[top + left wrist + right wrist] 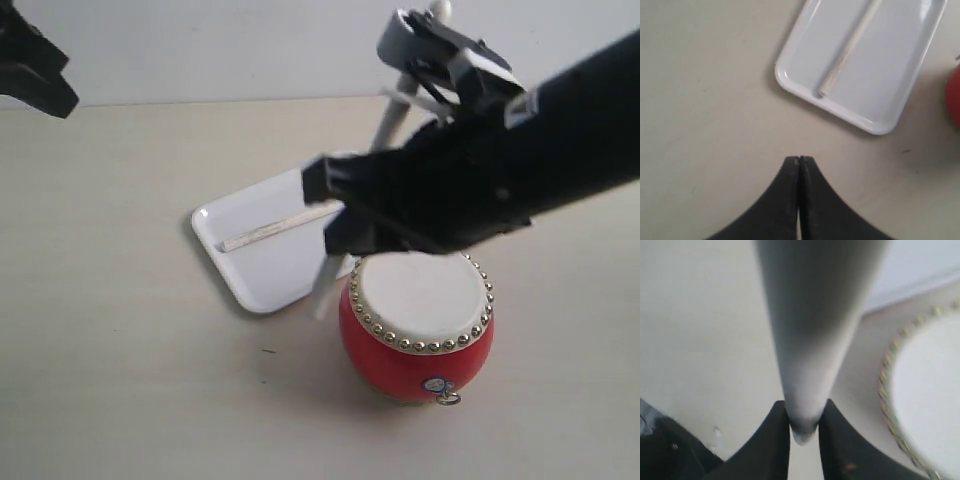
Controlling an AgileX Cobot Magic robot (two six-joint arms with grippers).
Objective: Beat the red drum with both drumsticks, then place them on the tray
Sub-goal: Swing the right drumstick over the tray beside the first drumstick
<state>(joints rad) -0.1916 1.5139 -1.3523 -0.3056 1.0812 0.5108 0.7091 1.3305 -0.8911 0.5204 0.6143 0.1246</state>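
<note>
The red drum [415, 325] stands upright on the table, its cream skin ringed with gold studs; its edge also shows as the drum [930, 390] and the drum [954, 95]. To its left lies the white tray [255, 272], the tray [890, 75], with one drumstick [280, 228], the stick [850, 45], flat in it. My right gripper [335, 245] hangs over the tray's near-right corner beside the drum, shut on the second drumstick [322, 290], which stands steeply. In its wrist view, the right gripper [804, 420] pinches that stick [815, 330]. My left gripper [799, 160] is shut and empty, left of the tray.
The beige table [120, 350] stretches left of and in front of the tray, with a white wall behind it. The left arm [30, 60] shows only at the top left corner. The right arm [520, 160] crosses above the drum from the right.
</note>
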